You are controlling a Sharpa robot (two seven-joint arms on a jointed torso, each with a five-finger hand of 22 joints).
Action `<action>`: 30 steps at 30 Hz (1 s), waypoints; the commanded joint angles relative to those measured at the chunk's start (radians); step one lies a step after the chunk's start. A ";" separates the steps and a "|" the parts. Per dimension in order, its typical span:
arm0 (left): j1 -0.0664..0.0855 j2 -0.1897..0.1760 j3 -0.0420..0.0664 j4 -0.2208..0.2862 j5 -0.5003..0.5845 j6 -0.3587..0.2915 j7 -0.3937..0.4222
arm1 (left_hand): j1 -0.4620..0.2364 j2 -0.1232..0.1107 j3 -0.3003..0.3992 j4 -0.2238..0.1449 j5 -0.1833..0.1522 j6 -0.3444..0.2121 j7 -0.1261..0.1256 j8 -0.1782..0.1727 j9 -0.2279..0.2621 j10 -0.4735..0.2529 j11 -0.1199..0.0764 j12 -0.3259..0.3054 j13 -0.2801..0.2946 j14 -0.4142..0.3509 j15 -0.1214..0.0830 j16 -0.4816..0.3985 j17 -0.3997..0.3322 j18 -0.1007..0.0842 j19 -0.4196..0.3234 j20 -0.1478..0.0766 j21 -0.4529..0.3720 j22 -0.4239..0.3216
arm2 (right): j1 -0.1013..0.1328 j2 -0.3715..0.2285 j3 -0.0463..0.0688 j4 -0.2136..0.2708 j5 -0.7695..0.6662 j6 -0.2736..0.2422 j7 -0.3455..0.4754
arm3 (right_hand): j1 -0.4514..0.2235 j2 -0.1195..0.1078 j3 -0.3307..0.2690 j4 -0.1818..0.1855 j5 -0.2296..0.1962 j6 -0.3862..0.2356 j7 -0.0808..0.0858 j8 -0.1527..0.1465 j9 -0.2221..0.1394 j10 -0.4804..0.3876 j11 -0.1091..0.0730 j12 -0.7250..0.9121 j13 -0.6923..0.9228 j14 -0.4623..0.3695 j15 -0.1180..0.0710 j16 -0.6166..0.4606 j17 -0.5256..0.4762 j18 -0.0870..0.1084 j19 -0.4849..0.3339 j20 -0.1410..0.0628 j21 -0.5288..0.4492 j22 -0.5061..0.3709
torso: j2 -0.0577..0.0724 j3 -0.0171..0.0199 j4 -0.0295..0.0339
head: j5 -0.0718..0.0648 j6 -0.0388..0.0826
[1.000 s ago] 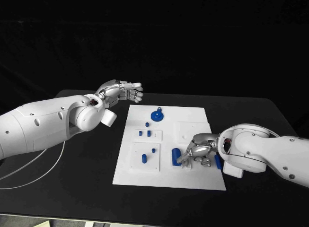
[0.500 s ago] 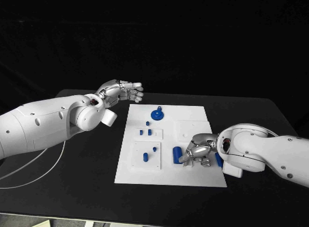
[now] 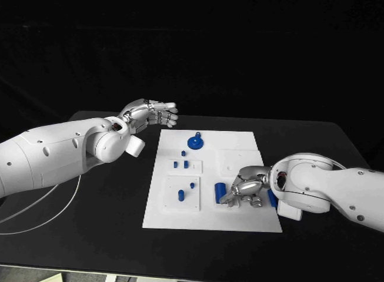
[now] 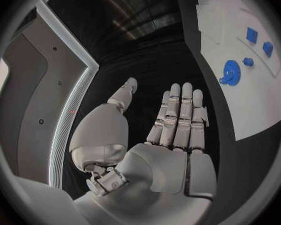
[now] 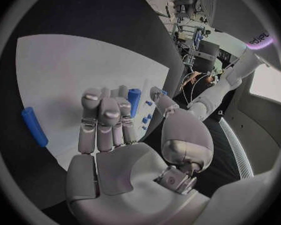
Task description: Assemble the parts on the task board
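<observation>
Black cloth is covering the table (image 3: 90, 235), and the room behind it is sitting in the dark.

Above the near right part of the white task board (image 3: 210, 218), the right hand (image 3: 249, 189) is reaching down with its fingers curled in. From its wrist camera the fingers (image 5: 102, 116) are bending over the board with nothing plainly in them, but whether a fingertip is touching a part is hard to tell. A blue cylinder (image 3: 220, 192) is lying below this hand, on the side toward the board's middle. Another blue stick (image 5: 35, 127) is lying on the hand's other side; from above, the hand and arm are hiding part of it.

Smaller blue parts (image 3: 186, 164) are sitting on the board's left side, too tiny to make out well. A round blue knob (image 3: 194, 142) is standing near the board's far edge.

Off the board's far left corner, the left hand (image 3: 149, 113) is hanging above the table. Its fingers (image 4: 181, 115) are stretching out straight and holding nothing.
</observation>
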 commanded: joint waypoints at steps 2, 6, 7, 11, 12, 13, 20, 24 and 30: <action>0.001 0.001 0.001 0.000 0.000 0.014 0.007 | -0.001 -0.001 0.000 -0.008 -0.007 -0.008 -0.001 0.002 -0.001 -0.002 0.005 -0.005 -0.001 0.000 0.003 -0.004 0.001 0.014 0.005 0.002 -0.004 0.002 | -0.002 -0.009 -0.002 0.003 -0.014 0.013 -0.002 | -0.019 0.011 -0.044 -0.032 -0.005 -0.005 0.001 0.003 0.002 -0.002 0.001 -0.006 0.002 -0.004 -0.003 0.000 -0.001 0.053 -0.009 -0.007 -0.006 -0.004 | 0.000 0.0004 -0.0006 | 0.000 0.000; 0.001 0.001 0.001 0.000 0.000 0.015 0.007 | -0.001 -0.001 0.000 -0.009 -0.007 -0.008 -0.001 0.002 -0.001 -0.002 0.005 -0.005 -0.001 0.000 0.003 -0.004 0.001 0.014 0.005 0.002 -0.004 0.002 | -0.002 -0.015 -0.002 0.004 -0.014 0.007 0.001 | -0.023 0.025 -0.054 -0.041 -0.006 -0.004 0.000 0.003 0.002 -0.002 0.001 -0.007 0.002 -0.003 -0.004 -0.001 -0.001 0.053 -0.008 -0.008 -0.007 -0.006 | 0.000 0.0002 -0.0006 | 0.000 0.001; 0.001 0.001 0.001 0.000 0.000 0.015 0.007 | -0.001 -0.001 0.000 -0.009 -0.007 -0.008 -0.001 0.002 -0.001 -0.002 0.005 -0.005 -0.001 0.000 0.003 -0.004 0.001 0.014 0.005 0.002 -0.004 0.002 | -0.002 -0.018 -0.002 0.006 -0.014 0.003 0.008 | -0.024 0.028 -0.056 -0.043 -0.006 -0.004 0.000 0.003 0.002 -0.001 0.000 -0.007 0.002 -0.003 -0.004 -0.001 -0.001 0.053 -0.007 -0.009 -0.008 -0.006 | 0.000 0.0003 -0.0006 | 0.000 0.001; 0.001 0.002 0.001 -0.001 0.000 0.015 0.008 | -0.001 -0.001 0.000 -0.009 -0.007 -0.008 -0.001 0.002 -0.001 -0.002 0.005 -0.005 -0.001 0.000 0.003 -0.005 0.001 0.014 0.005 0.002 -0.004 0.002 | -0.002 -0.034 0.001 0.022 -0.012 -0.040 0.037 | -0.025 0.042 -0.061 -0.050 -0.006 -0.004 0.000 0.002 0.002 -0.001 0.000 -0.007 0.003 -0.003 -0.004 -0.001 -0.001 0.053 -0.007 -0.010 -0.009 -0.008 | 0.000 0.0011 -0.0010 | -0.001 0.004; 0.001 0.002 0.001 -0.002 0.000 0.015 0.008 | -0.001 0.000 0.000 -0.009 -0.007 -0.008 -0.001 0.002 -0.001 -0.002 0.005 -0.005 -0.001 0.000 0.003 -0.005 0.001 0.014 0.005 0.002 -0.004 0.002 | -0.002 -0.041 0.005 0.030 -0.012 -0.066 0.049 | -0.024 0.044 -0.062 -0.052 -0.005 -0.004 0.000 0.002 0.002 -0.001 0.000 -0.007 0.003 -0.003 -0.004 -0.001 -0.001 0.053 -0.007 -0.010 -0.009 -0.008 | 0.000 0.0011 -0.0011 | -0.001 0.005; 0.001 0.003 0.001 -0.004 0.000 0.014 0.008 | -0.001 0.000 0.000 -0.009 -0.007 -0.008 -0.001 0.002 -0.001 -0.002 0.005 -0.005 -0.001 0.000 0.003 -0.005 0.001 0.014 0.005 0.002 -0.004 0.002 | -0.002 -0.046 0.013 0.036 -0.008 -0.090 0.064 | -0.022 0.047 -0.062 -0.054 -0.004 -0.004 0.000 0.002 0.002 -0.001 0.000 -0.007 0.003 -0.003 -0.004 -0.001 -0.001 0.053 -0.007 -0.011 -0.009 -0.008 | 0.000 0.0013 -0.0012 | -0.001 0.005; 0.001 0.007 0.001 -0.015 0.000 0.016 0.008 | -0.001 0.000 -0.001 -0.010 -0.007 -0.008 -0.001 0.002 -0.002 -0.002 0.005 -0.005 -0.001 0.000 0.003 -0.005 0.002 0.014 0.005 0.002 -0.004 0.003 | 0.006 -0.085 0.070 0.049 0.004 -0.134 0.092 | -0.012 0.054 -0.062 -0.066 0.006 -0.011 0.002 -0.001 0.002 0.000 0.002 -0.007 0.004 -0.003 -0.003 -0.002 -0.001 0.053 -0.005 -0.013 -0.010 -0.010 | -0.001 0.0014 -0.0019 | -0.007 0.011; 0.001 0.010 0.001 -0.019 0.000 0.017 0.008 | -0.001 0.000 -0.001 -0.010 -0.007 -0.008 -0.001 0.002 -0.002 -0.002 0.005 -0.005 -0.001 0.000 0.003 -0.005 0.002 0.014 0.005 0.002 -0.004 0.003 | 0.015 -0.100 0.078 0.030 0.007 -0.119 0.087 | -0.012 0.053 -0.062 -0.066 0.006 -0.011 0.002 -0.001 0.002 0.000 0.002 -0.007 0.004 -0.003 -0.003 -0.002 -0.001 0.053 -0.005 -0.013 -0.010 -0.010 | -0.001 0.0021 -0.0021 | -0.011 0.013; 0.001 0.012 0.000 -0.021 0.000 0.019 0.008 | -0.001 0.001 -0.001 -0.010 -0.007 -0.008 -0.001 0.003 -0.002 -0.002 0.005 -0.004 -0.001 0.001 0.003 -0.005 0.002 0.014 0.005 0.002 -0.005 0.003 | 0.039 -0.143 0.082 -0.007 -0.011 -0.071 0.065 | -0.006 0.055 -0.061 -0.072 0.007 -0.013 0.003 -0.002 0.004 -0.001 0.002 -0.008 0.005 -0.003 -0.003 -0.002 -0.001 0.053 -0.004 -0.014 -0.010 -0.011 | -0.001 0.0026 -0.0012 | -0.021 0.018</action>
